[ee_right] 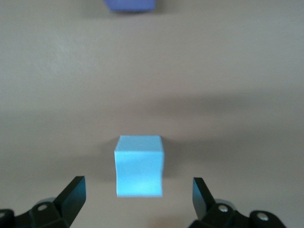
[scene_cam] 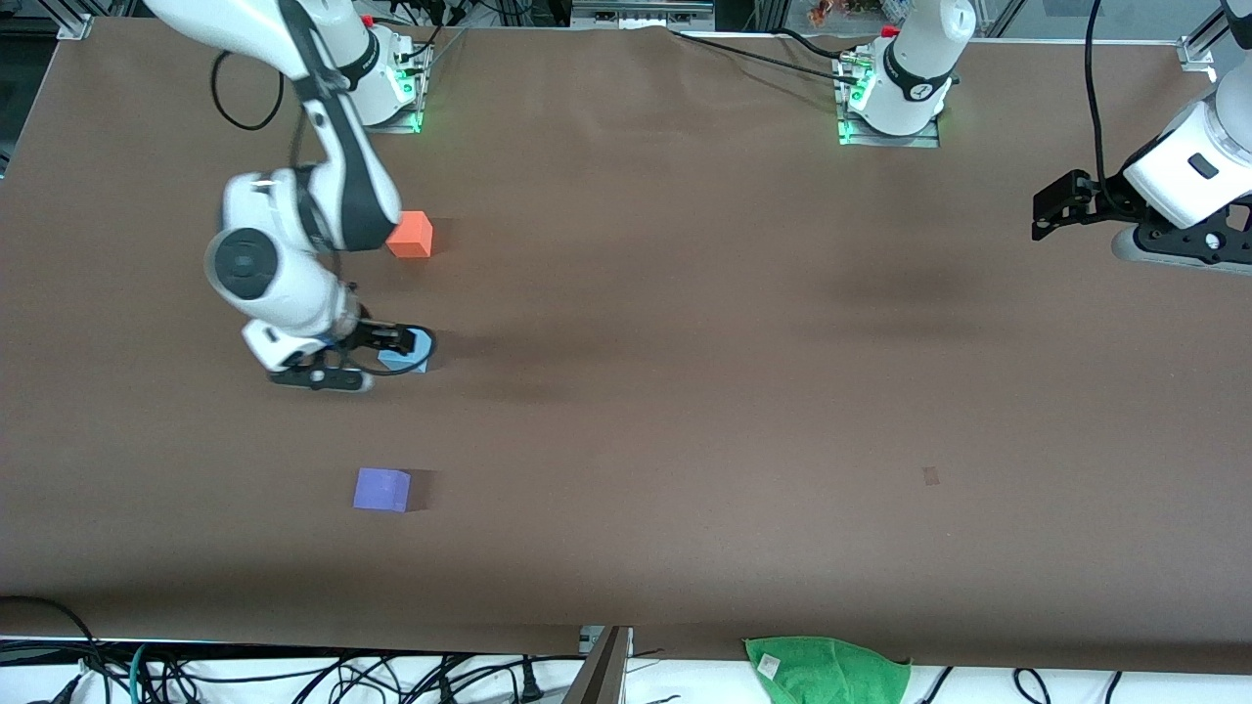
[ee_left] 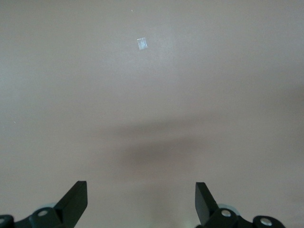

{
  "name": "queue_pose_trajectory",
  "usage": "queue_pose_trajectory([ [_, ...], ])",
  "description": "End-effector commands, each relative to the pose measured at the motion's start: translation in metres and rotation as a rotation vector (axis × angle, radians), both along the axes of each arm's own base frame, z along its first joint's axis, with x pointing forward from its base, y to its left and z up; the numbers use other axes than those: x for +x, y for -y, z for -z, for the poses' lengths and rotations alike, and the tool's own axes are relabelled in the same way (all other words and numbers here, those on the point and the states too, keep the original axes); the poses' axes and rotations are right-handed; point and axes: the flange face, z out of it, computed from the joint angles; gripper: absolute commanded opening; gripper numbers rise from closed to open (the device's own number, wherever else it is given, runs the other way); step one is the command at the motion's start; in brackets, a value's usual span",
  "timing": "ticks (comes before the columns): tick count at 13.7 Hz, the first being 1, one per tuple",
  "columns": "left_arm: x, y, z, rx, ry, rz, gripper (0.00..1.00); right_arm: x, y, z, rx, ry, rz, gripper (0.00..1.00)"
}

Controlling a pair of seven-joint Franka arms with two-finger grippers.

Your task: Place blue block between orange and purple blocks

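The light blue block [scene_cam: 411, 356] sits on the brown table, nearer to the front camera than the orange block [scene_cam: 411, 235] and farther from it than the purple block [scene_cam: 381, 489]. My right gripper [scene_cam: 389, 354] is well above the blue block, open, with its fingers apart on either side and not touching it. In the right wrist view the blue block [ee_right: 139, 165] lies just ahead of the open right gripper [ee_right: 137, 189], and the purple block's edge [ee_right: 129, 4] shows farther on. My left gripper [scene_cam: 1051, 210] waits open and empty at the left arm's end of the table.
A green cloth [scene_cam: 827, 670] lies at the table edge nearest the front camera. A small pale mark [scene_cam: 930, 476] is on the table; it also shows in the left wrist view [ee_left: 141, 43], ahead of the left gripper [ee_left: 141, 190].
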Motion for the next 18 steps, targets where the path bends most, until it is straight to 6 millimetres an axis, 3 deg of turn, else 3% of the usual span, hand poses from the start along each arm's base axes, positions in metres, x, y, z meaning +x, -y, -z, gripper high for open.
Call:
queue_pose_trajectory([
  [1, -0.004, 0.001, -0.006, 0.014, 0.002, 0.005, 1.00, 0.015, -0.006, -0.086, 0.028, -0.008, 0.010, 0.99],
  [3, -0.004, 0.001, -0.006, 0.014, 0.004, 0.005, 1.00, 0.011, -0.004, -0.143, 0.071, 0.072, 0.013, 0.99],
  [5, -0.004, 0.001, -0.006, 0.014, 0.004, 0.005, 1.00, -0.006, 0.004, -0.192, 0.110, 0.121, 0.000, 0.99],
  [7, -0.004, 0.001, -0.006, 0.014, 0.002, 0.005, 1.00, -0.021, 0.021, -0.222, 0.109, 0.102, -0.013, 0.99],
  [9, -0.004, 0.001, -0.006, 0.016, 0.002, 0.005, 1.00, -0.029, 0.052, -0.253, 0.116, 0.110, -0.023, 0.99],
  [11, -0.004, 0.001, -0.006, 0.014, 0.004, 0.005, 1.00, -0.034, 0.062, -0.265, 0.137, 0.084, -0.136, 1.00],
  [12, -0.004, 0.001, -0.006, 0.014, 0.004, 0.005, 1.00, -0.038, 0.070, -0.266, 0.137, 0.056, -0.111, 1.00],
  [13, -0.004, 0.001, -0.006, 0.014, 0.002, 0.005, 1.00, -0.039, 0.089, -0.269, 0.141, 0.051, -0.084, 1.00],
  [18, -0.004, 0.001, -0.006, 0.014, 0.002, 0.005, 1.00, -0.045, 0.070, -0.262, 0.127, 0.035, -0.117, 1.00],
])
